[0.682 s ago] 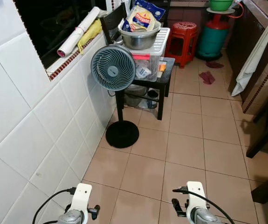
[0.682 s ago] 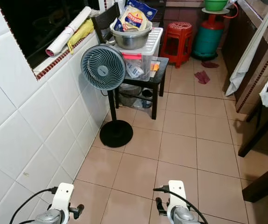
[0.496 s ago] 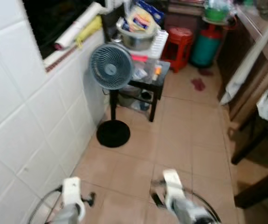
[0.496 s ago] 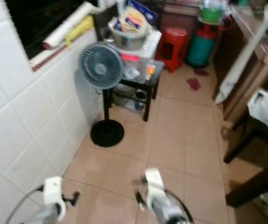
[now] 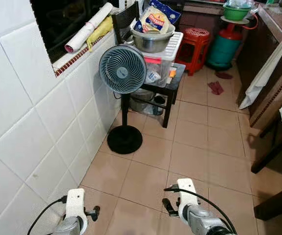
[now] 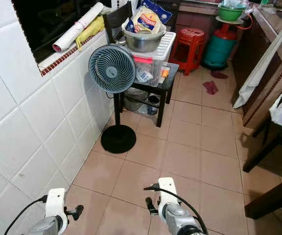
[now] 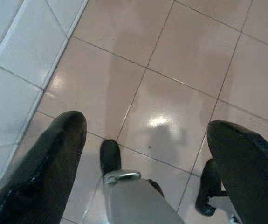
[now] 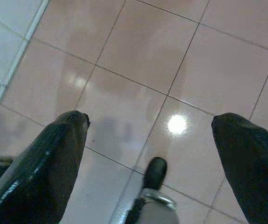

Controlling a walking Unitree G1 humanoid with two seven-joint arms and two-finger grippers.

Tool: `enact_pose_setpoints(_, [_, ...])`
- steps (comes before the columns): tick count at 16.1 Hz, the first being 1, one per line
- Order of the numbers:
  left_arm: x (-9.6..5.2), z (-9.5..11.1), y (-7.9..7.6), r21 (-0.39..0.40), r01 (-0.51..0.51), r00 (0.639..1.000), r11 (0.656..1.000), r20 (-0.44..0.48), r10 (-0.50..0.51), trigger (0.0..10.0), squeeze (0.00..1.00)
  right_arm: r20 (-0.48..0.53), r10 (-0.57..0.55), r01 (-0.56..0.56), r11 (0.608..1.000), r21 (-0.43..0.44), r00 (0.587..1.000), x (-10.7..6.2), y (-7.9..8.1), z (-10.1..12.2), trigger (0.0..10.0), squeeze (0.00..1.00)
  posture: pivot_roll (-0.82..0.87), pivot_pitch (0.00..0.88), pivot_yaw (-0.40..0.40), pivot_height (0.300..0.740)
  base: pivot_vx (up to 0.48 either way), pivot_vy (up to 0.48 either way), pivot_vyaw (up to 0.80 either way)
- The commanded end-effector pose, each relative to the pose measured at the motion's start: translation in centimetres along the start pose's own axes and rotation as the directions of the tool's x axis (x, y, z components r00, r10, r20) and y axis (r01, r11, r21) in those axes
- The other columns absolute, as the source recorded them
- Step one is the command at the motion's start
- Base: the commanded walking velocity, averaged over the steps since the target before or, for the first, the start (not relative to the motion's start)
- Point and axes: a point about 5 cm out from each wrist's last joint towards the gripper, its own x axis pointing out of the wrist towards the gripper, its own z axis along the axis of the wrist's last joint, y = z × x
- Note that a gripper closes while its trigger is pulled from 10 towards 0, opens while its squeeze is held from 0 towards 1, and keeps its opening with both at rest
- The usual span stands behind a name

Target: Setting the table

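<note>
The main risk here is a collision in a narrow passage, since the white tiled wall (image 5: 28,127) runs close along the left and the standing fan (image 5: 122,70) with its round black base (image 5: 124,139) sits just ahead on that side; a drift leftward could knock it over. The left gripper (image 7: 145,154) hangs low over the floor with its fingers spread wide and nothing between them, and the right gripper (image 8: 150,154) hangs the same way, spread and empty. The floor (image 5: 194,147) is glossy tan tile, reflecting light, so footing may be slick. Beyond the fan a small black chair carries a clear storage box (image 5: 160,58) topped by a steel bowl (image 5: 153,39) holding snack bags; bumping it could spill the stack. Farther off stand a red stool (image 5: 197,44) and a green gas cylinder (image 5: 224,46). On the right, dark wooden furniture legs (image 5: 273,152) jut in. No tableware for setting is held, and I cannot tell where the dining table top lies.
</note>
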Motion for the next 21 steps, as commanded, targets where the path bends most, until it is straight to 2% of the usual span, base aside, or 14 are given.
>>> enact_pose_setpoints(1, [0.1,0.7,-0.2,0.022,0.016,1.0,1.0,0.008,-0.016,10.0,0.0,0.0,-0.02,0.02,0.997,0.076,1.0,-0.1,-0.6,-0.1,10.0,0.0,0.02,0.0,0.004,0.74,0.0,0.0,0.0])
enact_pose_setpoints(3, [0.4,1.5,-1.2,0.078,0.052,0.998,0.996,0.015,-0.053,10.0,0.0,0.003,-0.066,0.064,0.983,0.172,0.998,-0.3,-2.2,0.0,10.0,0.0,0.0,0.0,0.042,0.74,0.0,0.0,0.0])
enact_pose_setpoints(5, [0.5,1.9,-2.2,0.135,0.091,0.995,0.987,0.015,-0.094,10.0,0.0,0.012,-0.073,0.068,0.971,0.231,0.997,-0.4,-2.8,0.2,10.0,0.0,-0.05,0.0,0.055,0.74,0.0,0.0,0.0])
enact_pose_setpoints(6, [0.5,1.7,-2.1,0.131,0.088,0.996,0.987,0.011,-0.09,10.0,0.0,0.022,-0.071,0.064,0.971,0.231,0.997,-0.4,-2.8,0.3,10.0,0.0,-0.07,0.0,0.066,0.74,0.0,0.0,0.0])
enact_pose_setpoints(7, [0.3,0.6,-1.7,0.125,0.068,0.998,0.99,-0.017,-0.066,10.0,0.0,0.027,-0.072,0.063,0.969,0.24,0.997,-0.5,-3.1,0.2,10.0,0.0,-0.07,0.0,0.075,0.74,0.0,0.0,0.0])
enact_pose_setpoints(8, [0.2,-0.1,-1.6,0.116,0.072,0.997,0.991,-0.038,-0.068,10.0,0.0,0.007,-0.073,0.07,0.975,0.212,0.997,-0.6,-3.4,-0.3,10.0,0.0,-0.08,0.0,0.077,0.74,0.0,0.0,0.0])
enact_pose_setpoints(10, [0.0,-0.8,-0.9,0.087,0.06,0.997,0.994,-0.057,-0.055,10.0,0.0,-0.016,-0.107,0.107,0.954,0.282,0.994,-0.8,-4.1,-0.5,10.0,0.0,-0.1,0.0,0.077,0.74,0.0,0.0,0.0])
enact_pose_setpoints(11, [-0.1,-1.0,-0.5,0.104,0.044,0.998,0.994,-0.06,-0.038,10.0,0.0,-0.021,-0.113,0.114,0.954,0.276,0.993,-0.8,-4.4,-0.3,10.0,0.0,-0.1,0.0,0.071,0.74,0.0,0.0,0.0])
enact_pose_setpoints(13, [-0.2,-1.2,0.0,0.125,0.026,0.998,0.992,-0.058,-0.019,10.0,0.0,-0.027,-0.115,0.118,0.968,0.222,0.993,-1.0,-4.8,-0.7,10.0,0.0,-0.07,0.0,0.05,0.74,0.0,0.0,0.0])
enact_pose_setpoints(15, [-0.2,-0.8,0.1,0.107,0.038,0.999,0.994,-0.031,-0.035,10.0,0.0,0.031,-0.078,0.072,0.983,0.17,0.996,-0.9,-4.4,-0.2,10.0,0.0,-0.04,0.0,0.032,0.74,0.0,0.0,0.0])
enact_pose_setpoints(16, [-0.2,-0.6,0.5,0.095,0.034,0.999,0.995,-0.02,-0.032,10.0,0.0,0.055,-0.052,0.044,0.99,0.136,0.997,-0.7,-3.7,0.2,10.0,0.0,-0.01,0.0,0.018,0.74,0.0,0.0,0.0])
enact_pose_setpoints(18, [-0.3,0.4,1.5,0.047,0.008,1.0,0.999,0.03,-0.009,10.0,0.0,0.081,0.012,-0.012,1.0,-0.002,0.997,-0.4,-2.0,0.8,10.0,0.0,0.03,0.0,-0.021,0.74,0.0,0.0,0.0])
enact_pose_setpoints(19, [-0.4,1.0,1.7,0.083,0.028,0.998,0.996,0.052,-0.032,10.0,0.0,0.091,0.055,-0.051,0.998,-0.043,0.994,-0.4,-1.7,0.8,10.0,0.0,0.05,0.0,-0.039,0.74,0.0,0.0,0.0])
enact_pose_setpoints(21, [-0.4,1.8,1.6,0.161,0.092,0.992,0.983,0.067,-0.104,10.0,0.0,0.093,0.052,-0.047,0.998,-0.05,0.994,-0.5,-1.7,0.7,10.0,0.0,0.05,0.004,-0.053,0.74,0.0,0.0,0.0])
